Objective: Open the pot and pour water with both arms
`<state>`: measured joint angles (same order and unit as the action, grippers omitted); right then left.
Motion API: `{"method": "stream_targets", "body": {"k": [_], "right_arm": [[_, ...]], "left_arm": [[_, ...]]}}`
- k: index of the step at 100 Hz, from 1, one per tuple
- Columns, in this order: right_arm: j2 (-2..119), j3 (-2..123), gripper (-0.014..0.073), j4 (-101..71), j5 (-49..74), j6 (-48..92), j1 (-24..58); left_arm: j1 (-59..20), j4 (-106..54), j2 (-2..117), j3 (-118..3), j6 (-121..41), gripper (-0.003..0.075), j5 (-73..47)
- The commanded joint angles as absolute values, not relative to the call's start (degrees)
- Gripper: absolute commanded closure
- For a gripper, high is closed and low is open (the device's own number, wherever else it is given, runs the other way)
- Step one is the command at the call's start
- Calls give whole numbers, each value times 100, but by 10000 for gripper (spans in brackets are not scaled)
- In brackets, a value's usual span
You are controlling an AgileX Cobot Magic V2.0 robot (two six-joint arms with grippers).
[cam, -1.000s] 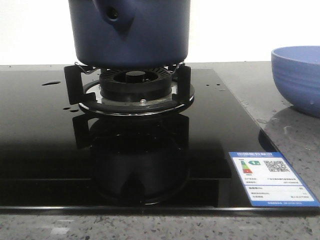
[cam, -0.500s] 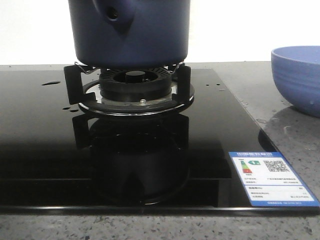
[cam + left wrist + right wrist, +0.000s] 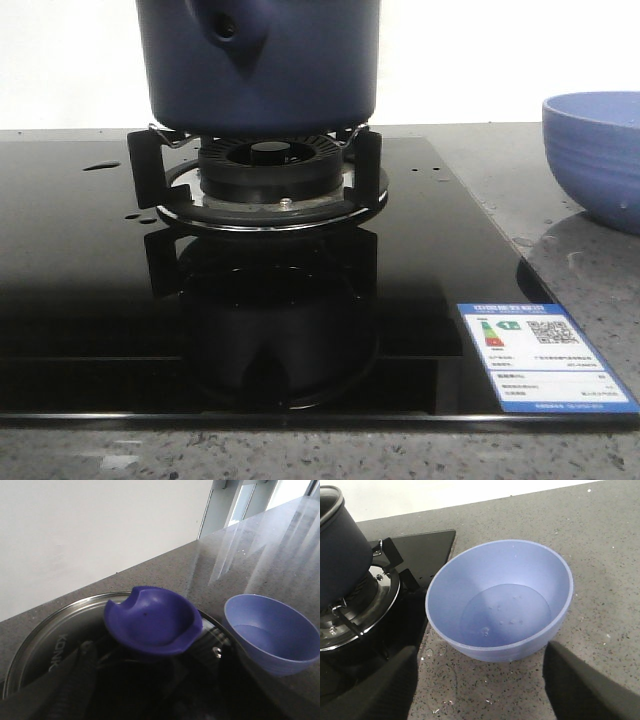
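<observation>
Change: nothing has moved in the front view over the last second; pot, stand and bowl sit just as before, so I judge the task has not begun and the lid is still on.
Water (image 3: 100, 166): glossy drops on the black glass hob (image 3: 80, 260), left of the burner; more specks lie near the hob's right edge.
Left gripper (image 3: 135, 675): hangs close over the pot's glass lid (image 3: 45, 630); two dark fingers show blurred, one on each side of the purple-blue knob (image 3: 152, 622). How far the jaws are apart, or whether they grip the knob, I cannot tell.
Pot (image 3: 260, 60): dark navy, upright on the burner stand (image 3: 258, 180) at mid-hob, handle socket facing the camera.
Lid writing: "KONK" on the glass inside the steel rim, the rest hidden by a finger.
Sticker (image 3: 545, 358): blue energy label at the hob's near right corner, with coloured bars and a QR code; the text is too small to read.
Bowl (image 3: 598, 155): lighter blue, on the stone counter right of the hob, well apart from the pot, with a shallow pool of water inside.
Right gripper (image 3: 481, 652): jaws spread wide above the bowl's near side, holding nothing.
</observation>
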<state>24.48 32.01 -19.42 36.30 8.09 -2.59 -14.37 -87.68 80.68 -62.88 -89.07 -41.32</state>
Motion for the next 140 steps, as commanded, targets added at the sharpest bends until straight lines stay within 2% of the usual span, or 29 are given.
{"method": "stream_targets", "body": {"k": [1, 23, 51, 77, 103, 140], "right_arm": [[2523, 3417, 119, -2040, 3271, 857, -252], [2523, 3417, 119, -2053, 3271, 857, -252], [2523, 3417, 119, -2062, 3302, 857, -252], [2523, 3417, 119, -2062, 3329, 857, -252], [2586, 3547, 119, -2038, 3543, 857, -252], [4292, 4790, 119, -1364, 4218, 425, -262]], "left_arm": [[-1637, -9076, 8040, -6606, -9098, 246, -3968], [-1938, -9063, 8383, -6905, -9148, 246, -3626], [-1949, -9063, 8482, -6951, -9280, 251, -3549], [-1949, -9096, 8482, -6959, -9280, 380, -3560], [-1863, -9221, 8393, -7094, -9280, 386, -3726], [-998, -9221, 7959, -7345, -9280, 386, -3825]]}}
